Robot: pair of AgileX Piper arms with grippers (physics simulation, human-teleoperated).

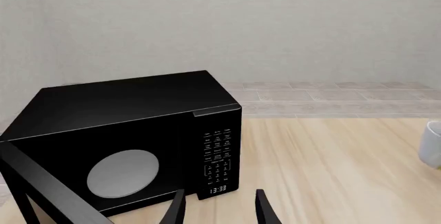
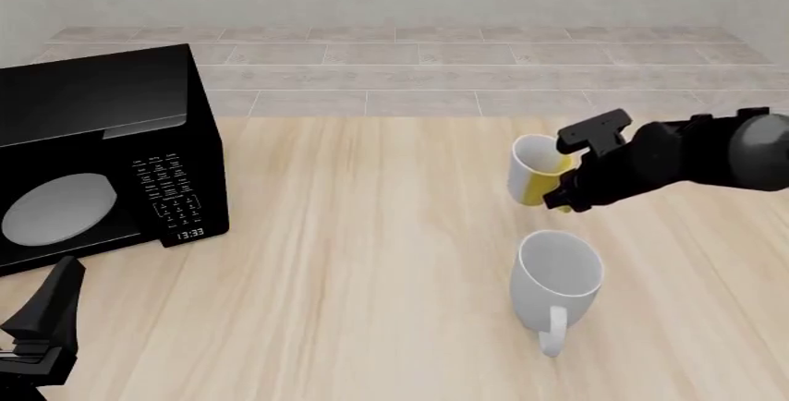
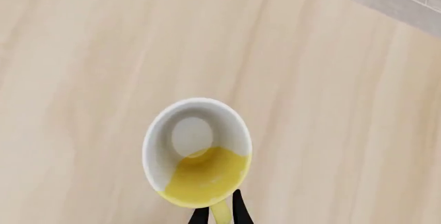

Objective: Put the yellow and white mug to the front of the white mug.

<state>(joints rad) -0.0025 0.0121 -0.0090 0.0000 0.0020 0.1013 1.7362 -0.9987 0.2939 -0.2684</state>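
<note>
Pincer of the left arm, at 8 o'clock on the table, is spread and holds nothing, just before the black microwave. Right pincer pinches the handle of the yellow and white mug, at 12 o'clock from the white mug.

Right tool: fingertips visible at the right side of the yellow and white mug in the front view; only two tips shown at the right wrist picture's edge. Mug handle largely concealed. Left tool: cut off at the front view's near-left corner. Microwave: left side cropped. Yellow and white mug: only a sliver visible at the left wrist picture's edge.
</note>
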